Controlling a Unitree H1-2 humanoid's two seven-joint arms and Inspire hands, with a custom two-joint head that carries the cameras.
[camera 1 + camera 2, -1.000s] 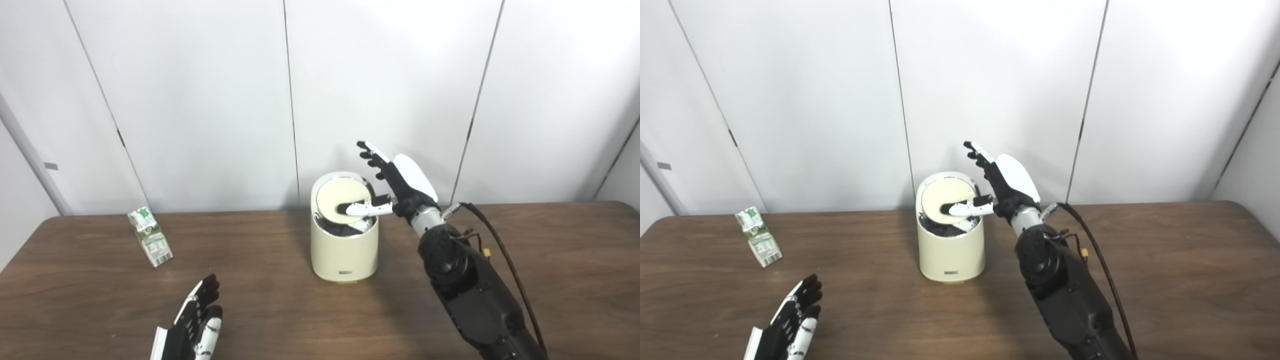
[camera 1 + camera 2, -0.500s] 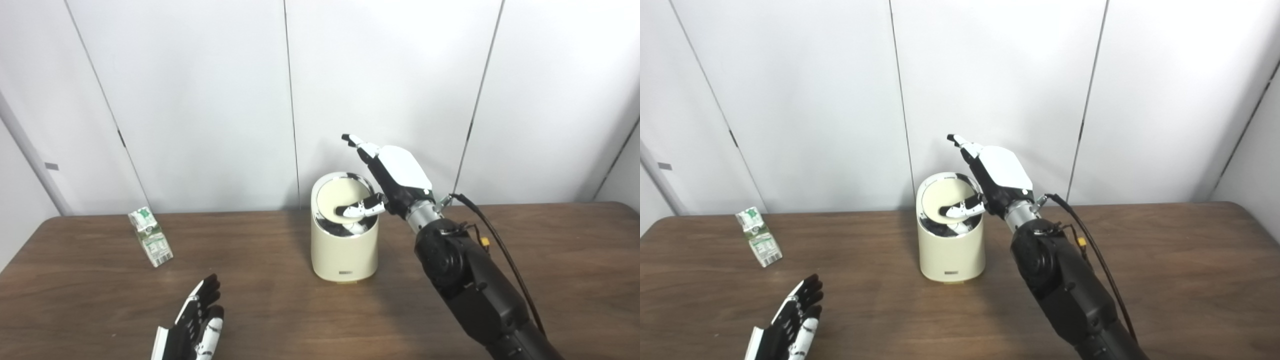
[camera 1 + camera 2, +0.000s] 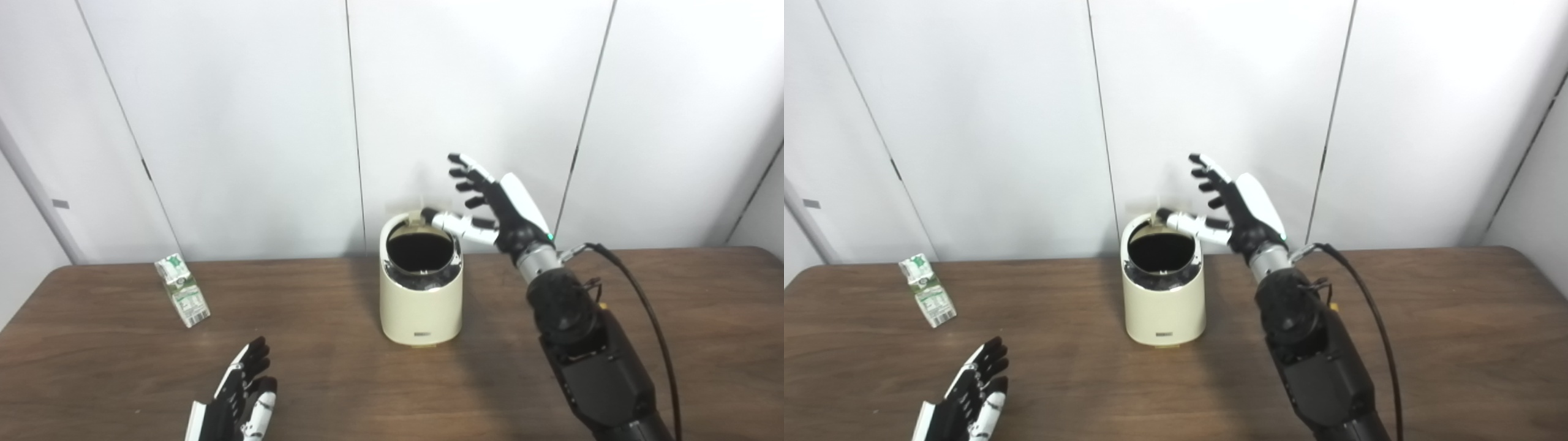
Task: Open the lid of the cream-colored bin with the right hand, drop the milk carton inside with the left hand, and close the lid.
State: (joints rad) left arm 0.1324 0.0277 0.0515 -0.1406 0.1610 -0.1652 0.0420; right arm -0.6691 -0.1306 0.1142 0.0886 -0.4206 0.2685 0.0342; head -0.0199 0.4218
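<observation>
The cream-colored bin (image 3: pixel 420 306) stands mid-table with its mouth uncovered and a dark inside. Its lid (image 3: pixel 414 216) is tipped back behind the rear rim, so only a thin cream edge shows. My right hand (image 3: pixel 496 205) hovers open just right of the bin's top, fingers spread upward. Its thumb reaches left to the rear rim by the lid. The green-and-white milk carton (image 3: pixel 182 298) stands tilted at the far left of the table, untouched. My left hand (image 3: pixel 242 398) rests open near the front edge, well short of the carton.
The brown wooden table (image 3: pixel 331 367) stretches wide on both sides of the bin. White wall panels (image 3: pixel 245 122) rise close behind the bin. A black cable (image 3: pixel 643 306) runs along my right forearm.
The lid has swung from shut to fully back, baring the bin's dark inside. My right hand came up and its thumb moved from the top of the lid to the rear rim. The left hand stayed.
</observation>
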